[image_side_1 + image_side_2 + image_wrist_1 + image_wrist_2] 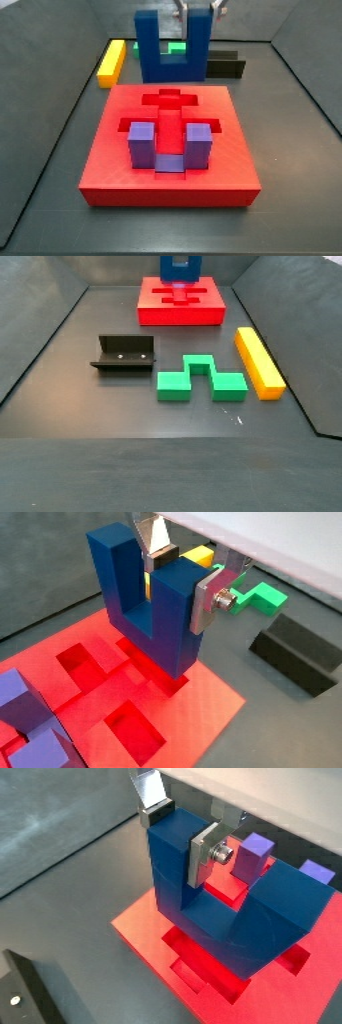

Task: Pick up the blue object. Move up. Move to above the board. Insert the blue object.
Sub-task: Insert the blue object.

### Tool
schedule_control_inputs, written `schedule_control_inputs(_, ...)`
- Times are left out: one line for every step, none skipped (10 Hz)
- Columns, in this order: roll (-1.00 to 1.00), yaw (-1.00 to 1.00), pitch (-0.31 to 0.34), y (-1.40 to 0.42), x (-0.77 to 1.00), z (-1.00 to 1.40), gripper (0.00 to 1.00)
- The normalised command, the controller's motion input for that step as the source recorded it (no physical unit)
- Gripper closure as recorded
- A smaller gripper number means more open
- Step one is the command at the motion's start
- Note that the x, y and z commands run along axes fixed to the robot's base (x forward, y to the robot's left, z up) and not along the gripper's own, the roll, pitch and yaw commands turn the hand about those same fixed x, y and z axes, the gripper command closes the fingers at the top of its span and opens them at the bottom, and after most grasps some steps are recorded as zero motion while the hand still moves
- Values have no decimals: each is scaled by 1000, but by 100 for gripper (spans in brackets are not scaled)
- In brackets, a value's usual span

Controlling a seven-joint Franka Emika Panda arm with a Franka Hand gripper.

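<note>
The blue object [150, 607] looks like matt, smooth plastic, as does the red board [120, 165]. The tool [181, 830], closed on one prong of the blue object above the board, has brushed silver metal fingers [205, 853]. The dark floor [80, 396] is dull and faintly scuffed.

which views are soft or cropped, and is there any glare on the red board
Both wrist views are soft and close: the pincer shut on the dark blue U-shaped block fills the frame. In a side view the red board is evenly lit with no glare, edges slightly blurred. In the other side view the block is cropped by the frame's top edge, and the grey floor shows a faint sheen.
</note>
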Motion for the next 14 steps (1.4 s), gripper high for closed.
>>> schedule_control_inputs(-124, -209, 0, 0, -63, -317, 100)
schedule_control_inputs(-141, -126, 0, 51, -100, -331, 100)
schedule_control_inputs(-230, -49, -6, 131, -51, -306, 100)
schedule_control_inputs(-409, -17, -9, 154, 0, -189, 100)
schedule_control_inputs(-474, -17, -19, 160, 0, -57, 100)
schedule_control_inputs(-434, -17, -33, 129, 0, -31, 100)
schedule_control_inputs(-259, -20, -33, 46, 0, -100, 100)
schedule_control_inputs(-127, 0, -21, 0, 0, -137, 100)
schedule_control_inputs(4, 0, -17, 0, 0, -220, 100)
schedule_control_inputs(309, 0, 0, -203, 3, -291, 100)
schedule_control_inputs(374, 0, 0, -169, 6, -271, 100)
schedule_control_inputs(403, 0, 0, -126, 0, -251, 100)
schedule_control_inputs(439, 0, 0, -106, 0, -217, 100)
schedule_control_inputs(426, 0, 0, -74, 0, -169, 100)
